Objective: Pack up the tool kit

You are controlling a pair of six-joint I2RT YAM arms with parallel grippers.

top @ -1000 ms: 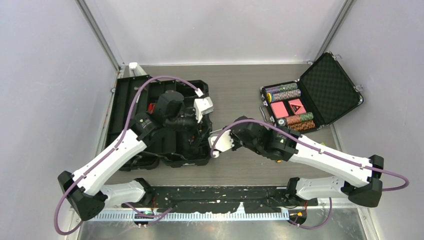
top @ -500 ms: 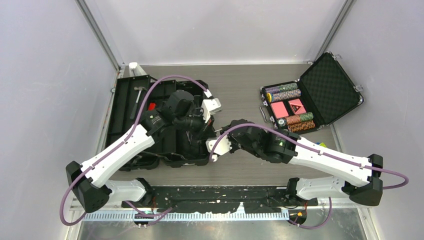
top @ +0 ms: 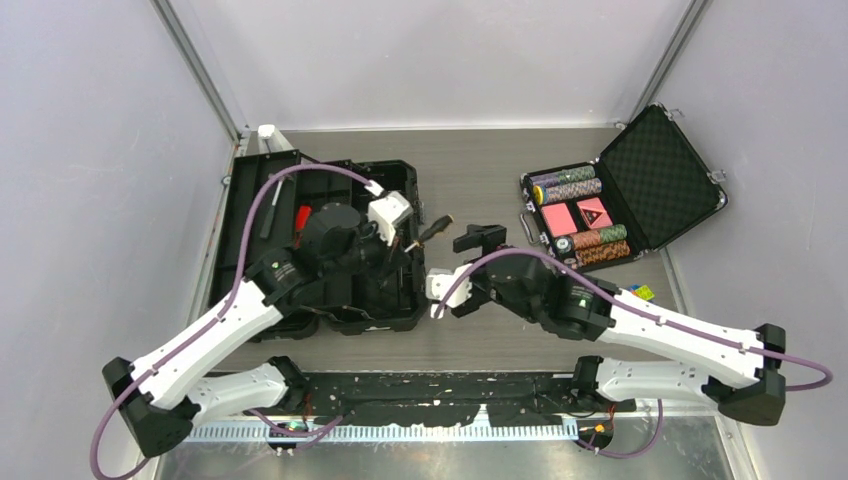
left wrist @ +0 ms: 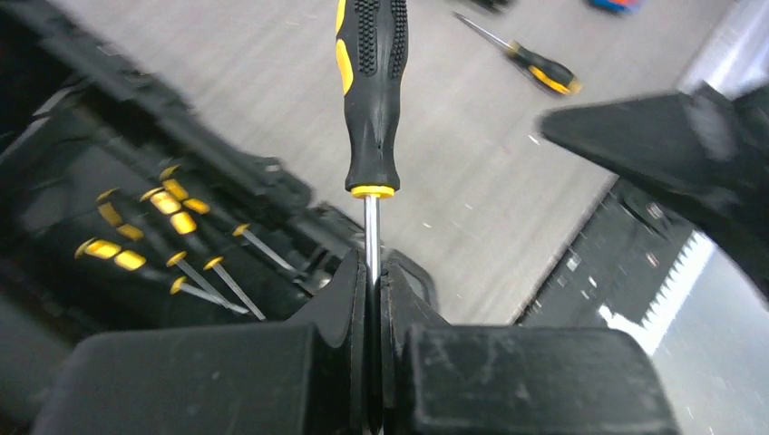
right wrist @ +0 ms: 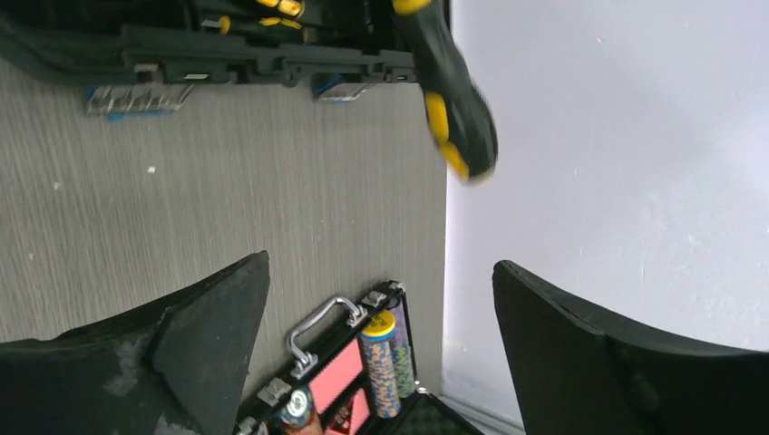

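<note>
- My left gripper is clamped shut on the bare steel shaft of the yellow-and-black screwdriver; its handle juts past the open large black plastic toolbox.
- My right gripper stands wide; empty.
- Risk: the thin shaft pivots between the pads; the tool drops outside the box.

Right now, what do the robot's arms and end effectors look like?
Both arms have white shells with black joints: left arm, right arm. A purple cable runs along each. The left end effector and right end effector have black, wedge-shaped fingers.
</note>
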